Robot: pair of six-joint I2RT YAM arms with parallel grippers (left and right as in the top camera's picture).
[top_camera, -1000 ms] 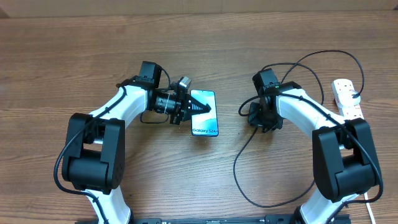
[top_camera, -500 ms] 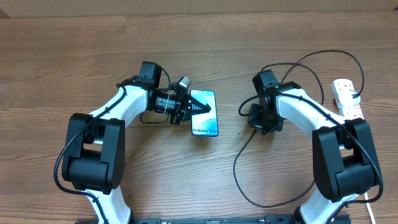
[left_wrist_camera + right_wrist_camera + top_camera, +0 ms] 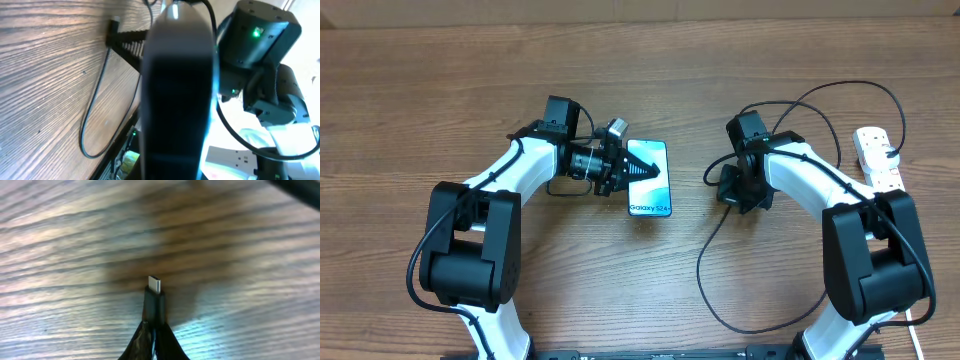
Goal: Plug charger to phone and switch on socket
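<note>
The phone faces screen up at mid table, its "Galaxy S24" text readable. My left gripper is shut on its left side. In the left wrist view the phone fills the middle as a dark slab seen edge-on. My right gripper is shut on the charger's connector, whose metal tip pokes out just above the wood. The charger cable loops toward the front and back to the socket, a white strip at the far right. A gap of bare wood separates connector and phone.
Both white arms reach in from the front edge. The charger cable also trails over the wood in the left wrist view, with the right arm's dark joint behind the phone. A white cord runs off at the front right.
My right gripper's jaws have closed onto the connector. The phone in my left gripper has shifted very slightly away from the front edge. Neither arm has otherwise moved.
</note>
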